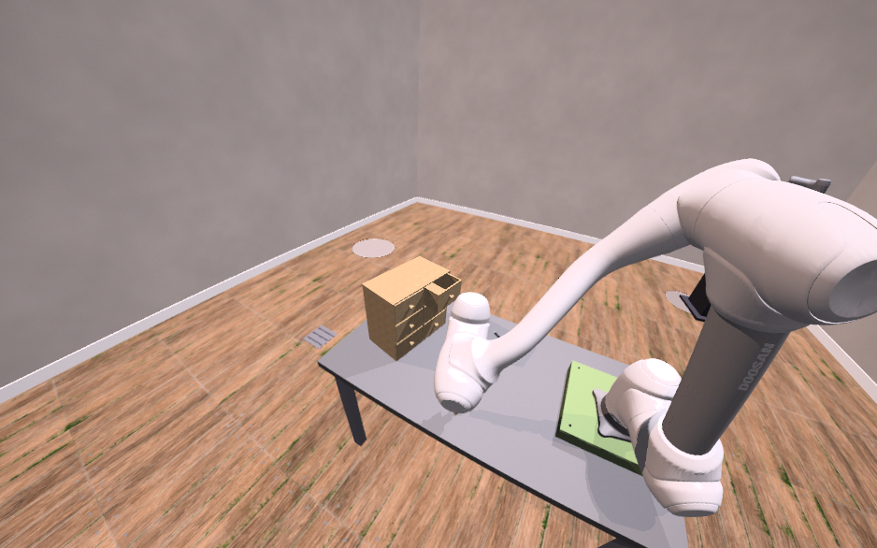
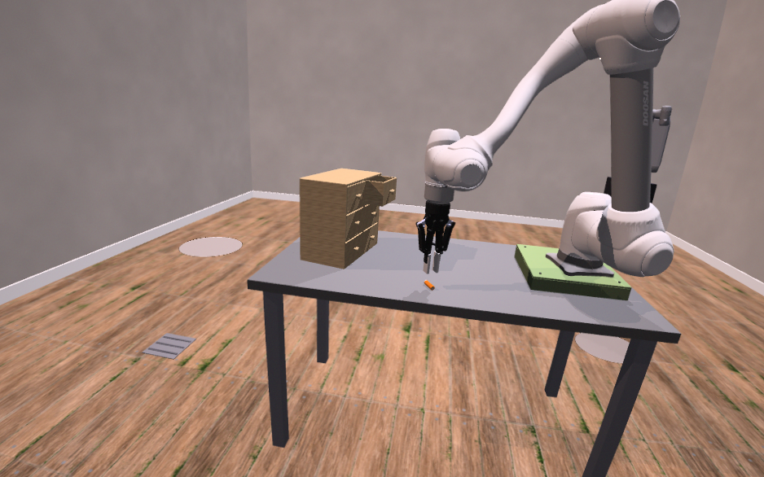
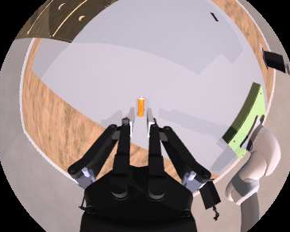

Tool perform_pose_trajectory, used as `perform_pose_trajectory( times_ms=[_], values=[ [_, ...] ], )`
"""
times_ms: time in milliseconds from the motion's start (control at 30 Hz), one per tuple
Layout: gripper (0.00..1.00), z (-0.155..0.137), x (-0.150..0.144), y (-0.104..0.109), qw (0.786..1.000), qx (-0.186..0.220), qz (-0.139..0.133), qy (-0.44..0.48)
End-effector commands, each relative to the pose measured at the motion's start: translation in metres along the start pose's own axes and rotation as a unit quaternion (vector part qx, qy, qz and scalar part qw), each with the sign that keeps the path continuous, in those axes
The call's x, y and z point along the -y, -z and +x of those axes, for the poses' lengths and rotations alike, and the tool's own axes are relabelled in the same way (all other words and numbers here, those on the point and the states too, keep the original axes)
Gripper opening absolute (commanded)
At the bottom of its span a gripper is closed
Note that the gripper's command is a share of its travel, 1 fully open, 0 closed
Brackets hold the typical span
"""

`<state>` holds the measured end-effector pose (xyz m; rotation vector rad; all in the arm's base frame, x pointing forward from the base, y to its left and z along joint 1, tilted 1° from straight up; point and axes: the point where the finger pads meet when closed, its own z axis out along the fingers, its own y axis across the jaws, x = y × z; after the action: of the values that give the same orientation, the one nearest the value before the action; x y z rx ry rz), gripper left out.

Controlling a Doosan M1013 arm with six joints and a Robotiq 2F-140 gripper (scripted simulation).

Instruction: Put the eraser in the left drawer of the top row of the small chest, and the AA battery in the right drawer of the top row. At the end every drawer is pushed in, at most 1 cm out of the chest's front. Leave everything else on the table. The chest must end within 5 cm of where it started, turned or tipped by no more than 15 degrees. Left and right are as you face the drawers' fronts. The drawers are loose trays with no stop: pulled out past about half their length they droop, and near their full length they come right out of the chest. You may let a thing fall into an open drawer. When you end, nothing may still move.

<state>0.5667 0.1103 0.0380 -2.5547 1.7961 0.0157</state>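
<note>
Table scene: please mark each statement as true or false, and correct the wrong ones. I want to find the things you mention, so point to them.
1. The orange battery (image 2: 428,285) (image 3: 141,107) lies on the table (image 1: 530,469) (image 2: 373,281) (image 3: 90,71). True.
2. The end effector (image 2: 432,268) (image 3: 141,114) is holding the battery. False: its fingers are apart, with nothing gripped.
3. The top right drawer (image 1: 437,294) (image 2: 387,190) is pulled out. True.
4. The green plate (image 1: 578,408) (image 2: 536,269) (image 3: 245,115) is under the chest. False: it is under the robot arm (image 1: 551,299) (image 2: 527,82) (image 3: 268,147).
</note>
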Motion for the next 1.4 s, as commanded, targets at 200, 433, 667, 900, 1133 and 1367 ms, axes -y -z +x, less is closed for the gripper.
perform_pose_trajectory(
  times_ms=[200, 433, 667, 900, 1133, 1367],
  values=[
    [0.17, 0.000, 0.000, -0.022, 1.000, 0.000, 0.000, 0.000],
    [0.17, 0.000, 0.000, -0.030, 1.000, 0.000, 0.000, 0.000],
    [0.17, 0.000, 0.000, -0.032, 1.000, 0.000, 0.000, 0.000],
    [0.17, 0.000, 0.000, -0.032, 1.000, 0.000, 0.000, 0.000],
    [0.17, 0.000, 0.000, -0.032, 1.000, 0.000, 0.000, 0.000],
    [0.17, 0.000, 0.000, -0.032, 1.000, 0.000, 0.000, 0.000]
  ],
)
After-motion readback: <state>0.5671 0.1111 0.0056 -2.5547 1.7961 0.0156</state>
